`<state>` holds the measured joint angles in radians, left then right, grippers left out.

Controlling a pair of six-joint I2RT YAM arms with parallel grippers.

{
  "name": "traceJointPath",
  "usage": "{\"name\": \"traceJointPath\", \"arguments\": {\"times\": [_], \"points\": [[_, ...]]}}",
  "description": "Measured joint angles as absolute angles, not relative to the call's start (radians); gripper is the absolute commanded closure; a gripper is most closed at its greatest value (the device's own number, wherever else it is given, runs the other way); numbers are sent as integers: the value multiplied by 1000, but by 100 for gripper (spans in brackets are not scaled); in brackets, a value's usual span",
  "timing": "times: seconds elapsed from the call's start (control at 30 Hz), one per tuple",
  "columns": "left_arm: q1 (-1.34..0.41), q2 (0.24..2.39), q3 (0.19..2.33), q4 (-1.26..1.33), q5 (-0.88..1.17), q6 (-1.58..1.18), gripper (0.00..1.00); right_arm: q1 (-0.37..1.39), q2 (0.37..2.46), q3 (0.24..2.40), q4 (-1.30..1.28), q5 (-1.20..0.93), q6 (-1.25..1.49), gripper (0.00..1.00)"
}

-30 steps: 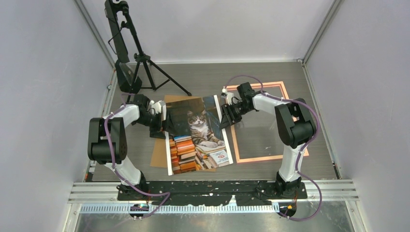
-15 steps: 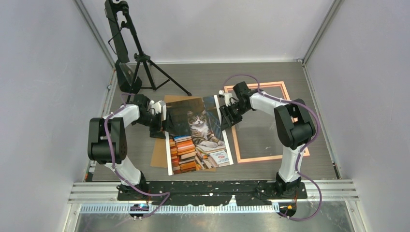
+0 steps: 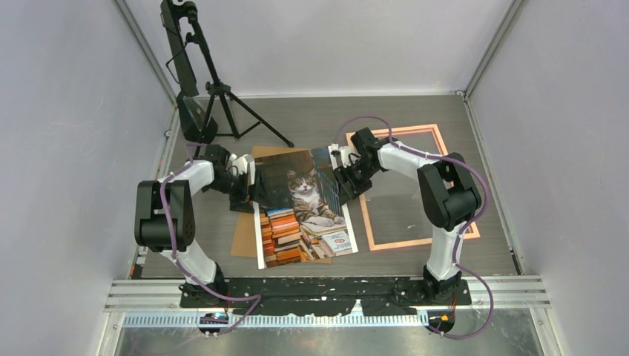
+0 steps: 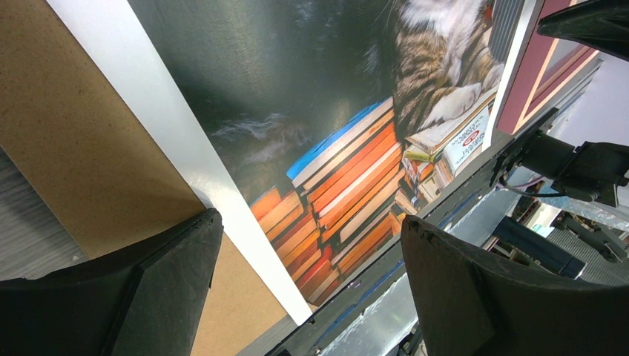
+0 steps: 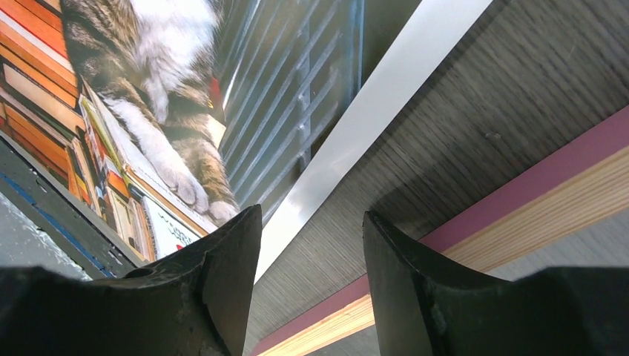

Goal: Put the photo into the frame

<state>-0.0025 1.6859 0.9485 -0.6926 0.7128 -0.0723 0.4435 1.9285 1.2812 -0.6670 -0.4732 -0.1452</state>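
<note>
Arms, 2.
- Left arm [image 3: 167, 211]: you have it rising from its base to a high elbow, the forearm running out right and low to the photo's left edge. Its jaws are spread wide and grip nothing. In the wrist view they straddle the photo's white left border and the strip of board beside it.
- Right arm [image 3: 445, 193]: elbow up, forearm stretched left across the frame's far left corner, wrist down at the photo's right edge. Its jaws are parted less widely than the left ones and also grip nothing. In the wrist view the photo's white right border and a strip of bare bench lie in the gap.

Photo [image 3: 304, 208], 1. It lies picture side up at mid-bench between the two wrists, slightly askew, resting on the board and outside the frame.

Frame [image 3: 415, 243], 1. It lies flat on the bench to the right of the photo, with bench showing inside its rails. Its left rail is just beside the photo's right edge, with a thin strip of bench between them.

Board [image 3: 243, 241], 1. It is brown and lies under the photo, showing past the photo's left side and far edge.

Tripod [image 3: 215, 89], 1. It is black and stands at the far left of the bench [image 3: 319, 119].
</note>
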Motion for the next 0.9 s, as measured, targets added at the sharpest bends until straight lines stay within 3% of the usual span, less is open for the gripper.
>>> {"name": "traceJointPath", "arguments": {"times": [0.43, 0.9], "points": [[-2, 1686, 949, -693, 713, -72, 5, 451, 1938, 1280, -667, -535, -135, 40], [-2, 1686, 949, -692, 714, -73, 5, 421, 1980, 1254, -593, -738, -56, 42]]}}
